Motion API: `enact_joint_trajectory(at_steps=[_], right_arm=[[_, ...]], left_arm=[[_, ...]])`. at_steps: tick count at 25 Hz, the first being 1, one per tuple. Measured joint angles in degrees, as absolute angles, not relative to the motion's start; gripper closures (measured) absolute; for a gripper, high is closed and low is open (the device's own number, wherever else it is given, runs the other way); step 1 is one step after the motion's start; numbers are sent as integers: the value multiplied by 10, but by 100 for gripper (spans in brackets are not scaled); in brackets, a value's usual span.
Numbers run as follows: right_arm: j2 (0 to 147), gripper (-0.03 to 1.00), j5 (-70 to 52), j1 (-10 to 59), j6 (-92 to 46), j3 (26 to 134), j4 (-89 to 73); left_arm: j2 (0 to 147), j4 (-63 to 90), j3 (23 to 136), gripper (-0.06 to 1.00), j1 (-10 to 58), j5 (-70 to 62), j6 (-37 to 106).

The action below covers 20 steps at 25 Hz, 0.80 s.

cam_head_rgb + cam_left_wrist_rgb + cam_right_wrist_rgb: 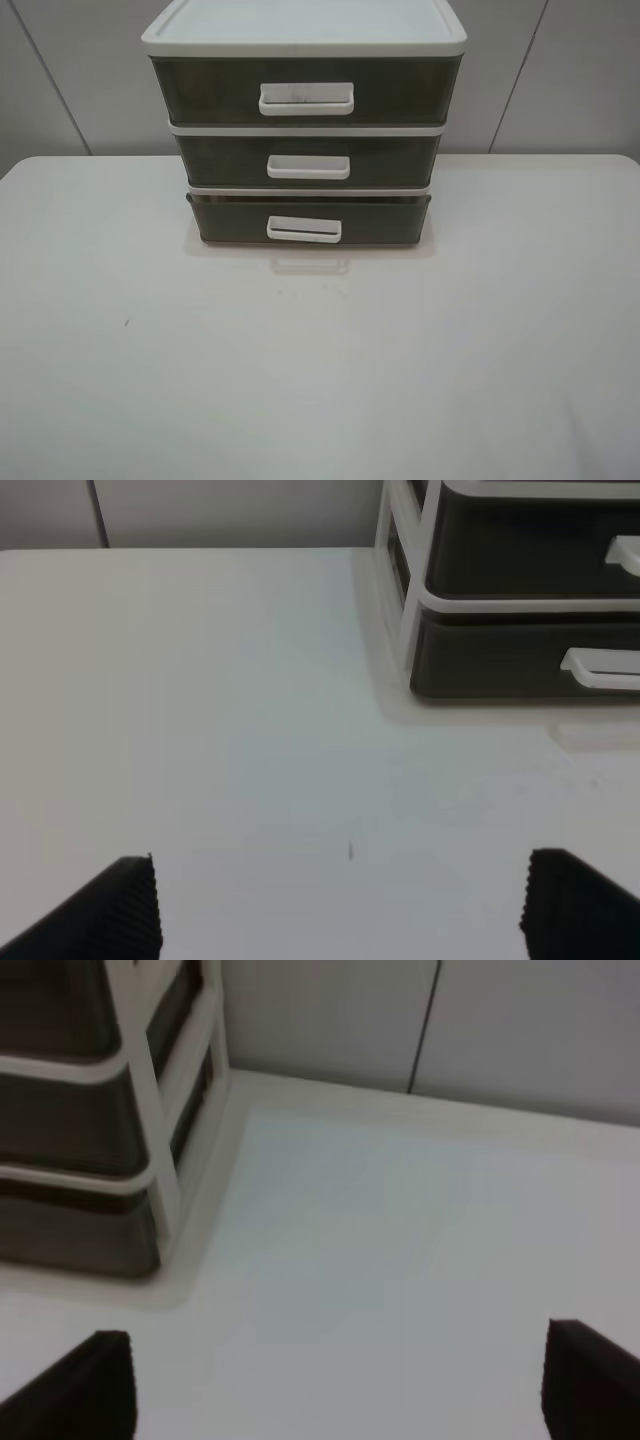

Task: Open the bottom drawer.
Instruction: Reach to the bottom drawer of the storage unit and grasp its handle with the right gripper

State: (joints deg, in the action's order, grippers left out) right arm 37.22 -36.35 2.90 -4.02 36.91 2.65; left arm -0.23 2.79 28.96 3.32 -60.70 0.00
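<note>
Standing at the back of a wide white table (120, 380), a white-framed plastic three-drawer cabinet (300, 25) holds the shallow smoky-brown bottom drawer (225, 220), lowest and apparently shut. Its white loop handle (304, 229) is untouched. The left gripper (345, 905) and right gripper (335, 1385) hang empty, fingers spread; the approach looks like the step in hand, and one gripper must reach that handle.

Open table (320, 380) lies before the bottom drawer (230, 222), whose handle (304, 229) seems reachable head-on.
</note>
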Motion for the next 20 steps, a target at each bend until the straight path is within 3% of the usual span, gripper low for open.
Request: enact_joint_trajectory(at_steps=[11, 16, 20], right_arm=[[660, 17, -140, 304, -38, 369, 103], [765, 17, -57, 371, -38, 369, 194], [840, 17, -15, 385, -39, 370, 306]], left_arm=[[-2, 28, 290, 20, 33, -607, 0], [-2, 28, 290, 20, 33, -607, 0], [-2, 28, 290, 20, 33, -607, 0]])
